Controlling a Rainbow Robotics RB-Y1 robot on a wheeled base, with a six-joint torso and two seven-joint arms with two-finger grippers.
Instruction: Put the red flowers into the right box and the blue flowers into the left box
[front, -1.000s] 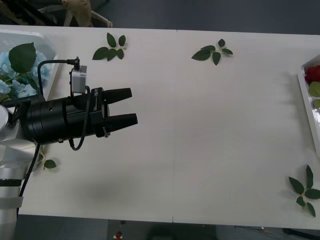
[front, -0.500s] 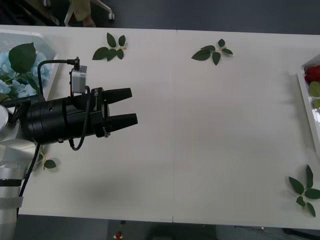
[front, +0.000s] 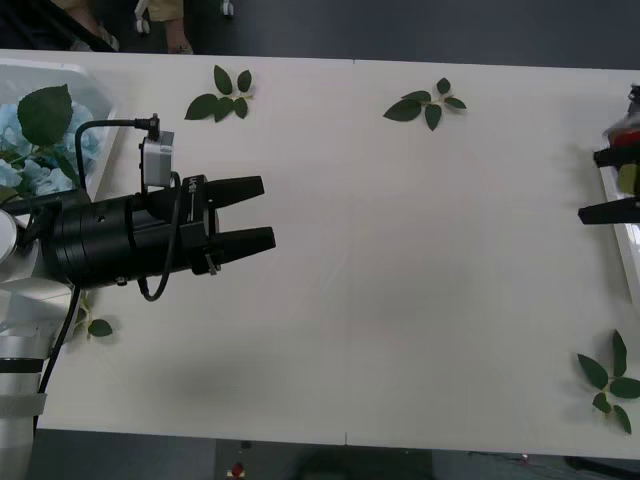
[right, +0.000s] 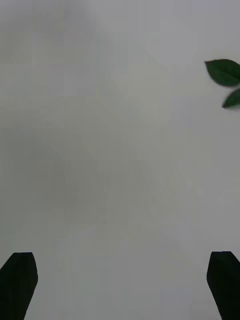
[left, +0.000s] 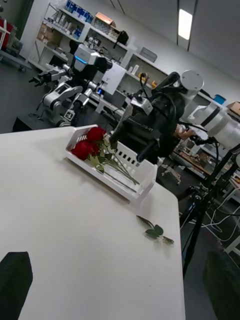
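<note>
Both boxes filled, both grippers empty.
Roses (left: 89, 142) lie in the right box (left: 131, 181), right-frame; blue flowers (front: 40, 165) upper-left. Right gripper (front: 607, 185), spread, could snag stems; left gripper (front: 252, 213) parted.

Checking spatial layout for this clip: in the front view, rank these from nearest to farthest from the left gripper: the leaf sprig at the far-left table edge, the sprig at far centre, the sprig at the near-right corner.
From the left gripper:
1. Far-left leaf sprig, just beyond it.
2. Far-centre leaf sprig, to its right.
3. Near-right corner sprig, across the table.
</note>
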